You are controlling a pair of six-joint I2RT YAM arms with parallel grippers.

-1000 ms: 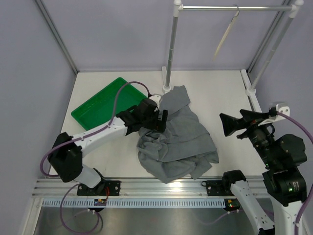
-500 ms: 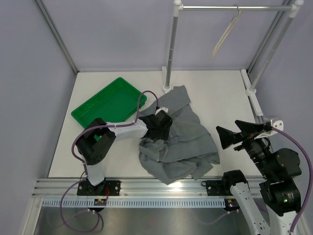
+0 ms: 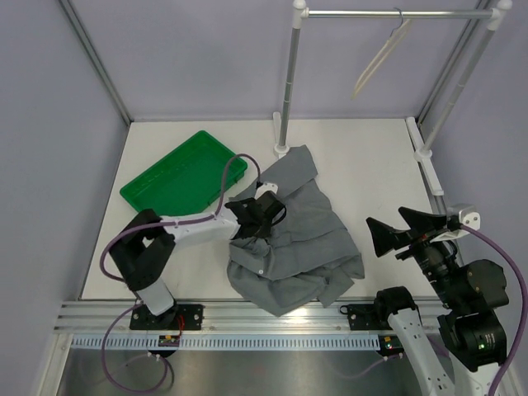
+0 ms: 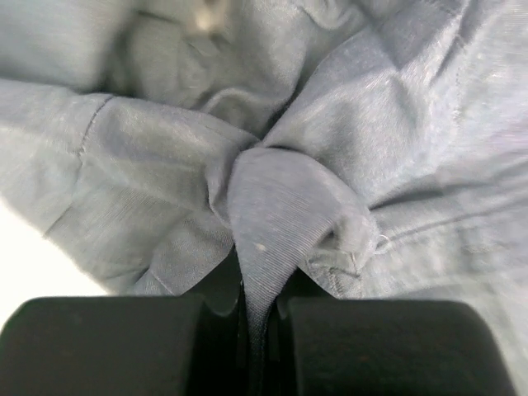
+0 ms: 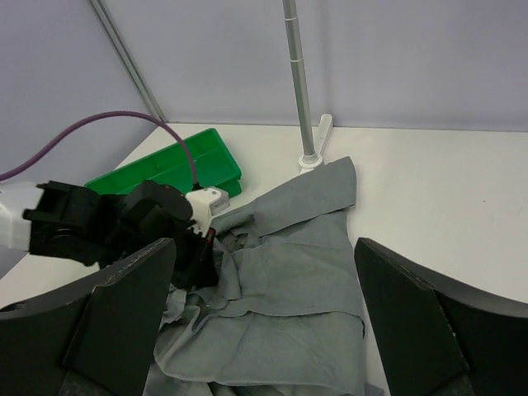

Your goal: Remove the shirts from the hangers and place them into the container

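A fold of the grey shirt (image 4: 165, 190) is clamped in the left gripper (image 4: 262, 309), jaws closed; the right gripper (image 5: 264, 309) is seen with jaws spread wide.

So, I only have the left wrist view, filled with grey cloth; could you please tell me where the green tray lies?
Observer: The tray lies on the table, left of the shirt and farther back.
Operator: Thank you. Is the hanger inside the shirt?
Observer: No, the hanger hangs bare on the rail at the back right.
Operator: And the right arm, please?
Observer: The right arm hovers at the table's right, jaws wide open, clear of the shirt.
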